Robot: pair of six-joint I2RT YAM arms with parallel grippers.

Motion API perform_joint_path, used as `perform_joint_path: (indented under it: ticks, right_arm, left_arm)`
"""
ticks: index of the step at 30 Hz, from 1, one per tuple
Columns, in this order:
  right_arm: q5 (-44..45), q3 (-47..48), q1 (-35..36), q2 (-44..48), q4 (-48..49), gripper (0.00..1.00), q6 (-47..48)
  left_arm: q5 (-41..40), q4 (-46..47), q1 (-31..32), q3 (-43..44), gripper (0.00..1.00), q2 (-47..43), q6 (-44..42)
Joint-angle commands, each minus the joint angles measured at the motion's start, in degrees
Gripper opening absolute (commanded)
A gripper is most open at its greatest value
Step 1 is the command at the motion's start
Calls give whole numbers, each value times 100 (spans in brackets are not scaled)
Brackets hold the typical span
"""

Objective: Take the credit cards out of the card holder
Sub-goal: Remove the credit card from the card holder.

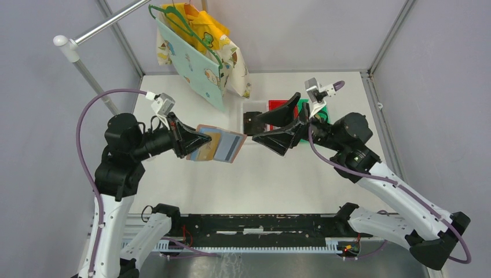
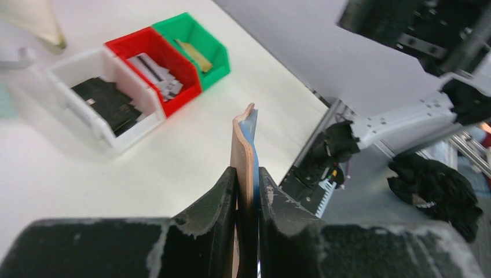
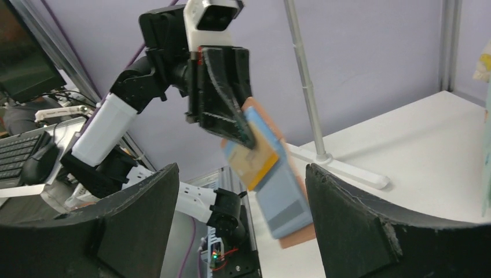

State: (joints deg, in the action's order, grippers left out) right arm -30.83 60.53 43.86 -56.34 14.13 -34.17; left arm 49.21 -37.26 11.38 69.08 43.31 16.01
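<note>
My left pincer (image 1: 200, 141) is shut tight on one edge of the small salmon-pink fold-open wallet with blue pockets (image 1: 230, 148), holding it up. A gold-tan plastic card (image 1: 209, 145) sits in a pocket just past its tips. My right pincer (image 1: 257, 128) is wide open and empty, facing the wallet from close by.

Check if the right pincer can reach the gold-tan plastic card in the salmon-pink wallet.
Likely yes: the open right pincer faces the card, exposed in the wallet the left pincer holds.
</note>
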Motion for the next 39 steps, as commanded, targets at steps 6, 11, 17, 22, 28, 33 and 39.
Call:
perform_joint_path:
  ticks: [6, 11, 17, 22, 28, 33, 39]
  right_arm:
    - [168, -1330, 629, -510, 2497, 82, -1664]
    - [198, -1400, 887, -1186, 3455, 79, -2110]
    - [21, -1226, 908, -1807, 4299, 77, -2647]
    - [3, -1149, 940, -2071, 4527, 75, -2837]
    - [-24, -1120, 1006, -2240, 5110, 73, -3116]
    - [-192, -1087, 1020, -2440, 6031, 63, -3587]
    - [-224, -1071, 1020, -2523, 6385, 40, -3800]
  left_arm:
    - [-1177, 581, 14, -13, 2, 46, 667]
    - [-788, 712, 14, 65, 2, 94, 1004]
    - [-141, 913, 14, 147, 2, 127, 1359]
    - [301, 1257, 10, 167, 2, 168, 1742]
    - [539, 1478, 21, 159, 2, 208, 1993]
    - [545, 1445, 13, 165, 2, 218, 1975]
    - [558, 1466, 15, 226, 2, 252, 2017]
